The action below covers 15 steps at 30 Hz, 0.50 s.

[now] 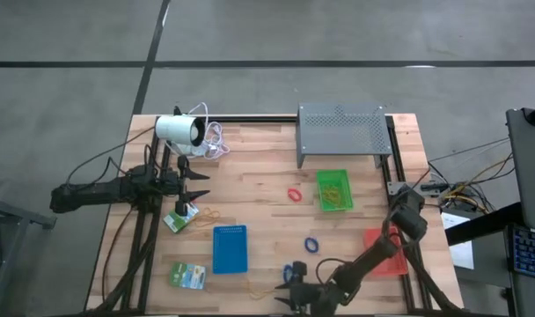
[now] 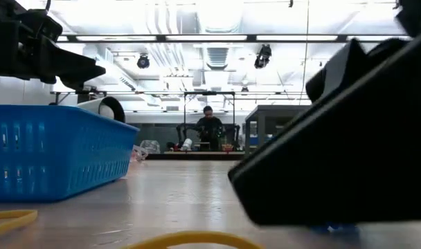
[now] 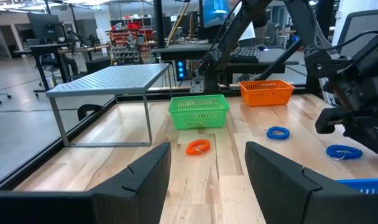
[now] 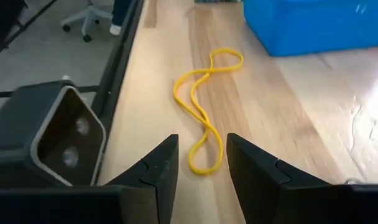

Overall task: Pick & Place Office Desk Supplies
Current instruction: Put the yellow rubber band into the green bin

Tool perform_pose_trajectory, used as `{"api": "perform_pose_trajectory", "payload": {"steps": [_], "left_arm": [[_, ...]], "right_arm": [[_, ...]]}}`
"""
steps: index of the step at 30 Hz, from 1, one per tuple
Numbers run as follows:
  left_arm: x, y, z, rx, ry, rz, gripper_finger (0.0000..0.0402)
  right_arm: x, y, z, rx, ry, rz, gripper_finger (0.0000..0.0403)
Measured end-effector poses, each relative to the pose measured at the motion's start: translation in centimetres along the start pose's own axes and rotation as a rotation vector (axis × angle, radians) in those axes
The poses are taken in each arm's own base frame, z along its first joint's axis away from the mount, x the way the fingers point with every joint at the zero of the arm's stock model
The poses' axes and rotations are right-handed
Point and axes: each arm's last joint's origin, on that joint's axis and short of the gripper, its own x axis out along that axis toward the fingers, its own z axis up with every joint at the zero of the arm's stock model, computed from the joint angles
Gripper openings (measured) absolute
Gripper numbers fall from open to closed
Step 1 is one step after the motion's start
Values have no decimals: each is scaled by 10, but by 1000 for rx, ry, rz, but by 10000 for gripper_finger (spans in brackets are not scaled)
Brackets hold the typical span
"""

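the right claw (image 4: 196, 163) is low over the tabletop (image 1: 259, 167) near the blue tray (image 1: 230, 248), its fingers parted around the near end of a twisted yellow rubber band (image 4: 204, 106), not clenched on it. the left claw (image 1: 200, 184) is released above a green-and-white packet (image 1: 179, 220) beside that tray.

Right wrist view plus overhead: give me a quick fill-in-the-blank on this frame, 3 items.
1. The right gripper, open, straddles one end of a thin ____ rubber band.
2. The small red loop lies beside the ____ plastic tray.
3. The left gripper, open, waits near the white ____.

Missing: yellow; green; cylinder
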Motion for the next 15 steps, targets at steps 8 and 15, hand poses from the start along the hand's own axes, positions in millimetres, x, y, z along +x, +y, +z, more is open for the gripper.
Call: {"api": "perform_pose_trajectory", "payload": {"steps": [8,15], "left_arm": [[0,0,0,0,0,0,212],[0,0,0,0,0,0,212]], "right_arm": [[6,-8,0,48,70,1,121],[12,-12,6,26,156,22,121]]}}
